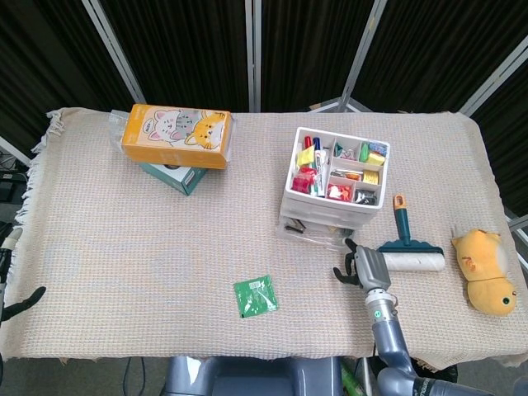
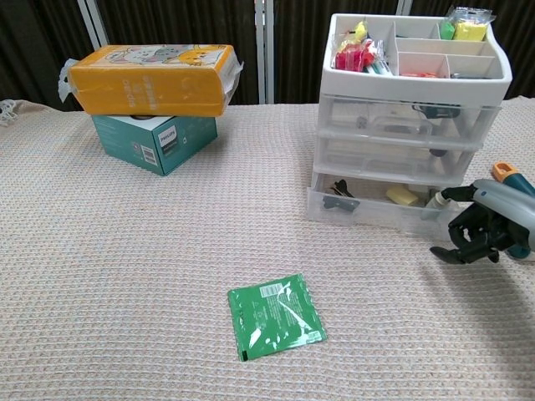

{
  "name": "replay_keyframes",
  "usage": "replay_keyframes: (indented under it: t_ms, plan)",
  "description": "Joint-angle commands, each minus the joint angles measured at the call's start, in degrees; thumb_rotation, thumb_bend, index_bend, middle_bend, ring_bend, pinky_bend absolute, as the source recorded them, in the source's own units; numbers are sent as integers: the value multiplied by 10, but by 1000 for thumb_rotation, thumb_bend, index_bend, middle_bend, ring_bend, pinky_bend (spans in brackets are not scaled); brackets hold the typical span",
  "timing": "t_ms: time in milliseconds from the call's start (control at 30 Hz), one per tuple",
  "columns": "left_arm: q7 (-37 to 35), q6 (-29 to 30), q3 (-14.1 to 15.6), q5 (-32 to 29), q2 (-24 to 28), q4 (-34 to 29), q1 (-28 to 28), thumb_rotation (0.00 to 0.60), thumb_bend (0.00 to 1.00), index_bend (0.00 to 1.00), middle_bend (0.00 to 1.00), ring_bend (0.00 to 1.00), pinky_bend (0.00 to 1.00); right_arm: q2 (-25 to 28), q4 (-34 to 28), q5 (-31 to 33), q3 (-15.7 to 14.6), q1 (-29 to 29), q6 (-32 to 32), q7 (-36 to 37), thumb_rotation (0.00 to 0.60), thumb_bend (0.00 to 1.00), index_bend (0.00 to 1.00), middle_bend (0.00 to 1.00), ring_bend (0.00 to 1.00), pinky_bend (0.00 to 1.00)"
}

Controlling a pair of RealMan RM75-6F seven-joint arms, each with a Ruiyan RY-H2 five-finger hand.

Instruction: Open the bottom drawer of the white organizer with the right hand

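The white organizer point(image 1: 291, 186) point(image 2: 418, 83) stands right of the table's middle, with small items in its top tray. Its bottom drawer point(image 1: 316, 236) point(image 2: 376, 214) sticks out a little toward me, and clips and a yellow piece show inside. My right hand point(image 1: 363, 268) point(image 2: 479, 231) is at the drawer's front right corner. One fingertip is hooked on the drawer's front edge and the other fingers are curled under. Only a dark tip of my left hand point(image 1: 25, 300) shows at the head view's left edge.
A lint roller point(image 1: 410, 252) lies just right of my right hand, and a yellow plush point(image 1: 487, 278) lies beyond it. A green packet point(image 1: 256, 295) point(image 2: 276, 316) lies near the front. An orange cat box point(image 1: 176, 136) point(image 2: 150, 79) sits on a teal box point(image 2: 155, 138) at the back left.
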Motion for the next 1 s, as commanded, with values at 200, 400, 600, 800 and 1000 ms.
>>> replay_keyframes:
  t_ms: [200, 400, 600, 800, 1000]
  plan:
    - [-1, 0, 0, 1, 1, -2, 0, 600, 49, 0, 0, 0, 0, 29, -41, -17, -36, -21, 0, -9, 600, 248, 397, 784, 823, 718]
    - [3, 0, 1, 2, 0, -3, 0, 600, 49, 0, 0, 0, 0, 44, -65, -47, -52, -36, 7, 9, 600, 248, 397, 783, 823, 717]
    - [5, 1, 1, 3, 0, -4, 1, 600, 49, 0, 0, 0, 0, 49, -72, -60, -57, -41, 6, 16, 600, 248, 397, 784, 823, 717]
    - [4, 0, 0, 1, 0, -3, 1, 600, 49, 0, 0, 0, 0, 54, -80, -65, -64, -44, 1, 16, 600, 248, 396, 783, 822, 718]
    - [3, 0, 0, 1, 0, -3, 1, 600, 49, 0, 0, 0, 0, 56, -83, -69, -67, -48, 0, 19, 600, 247, 389, 782, 820, 717]
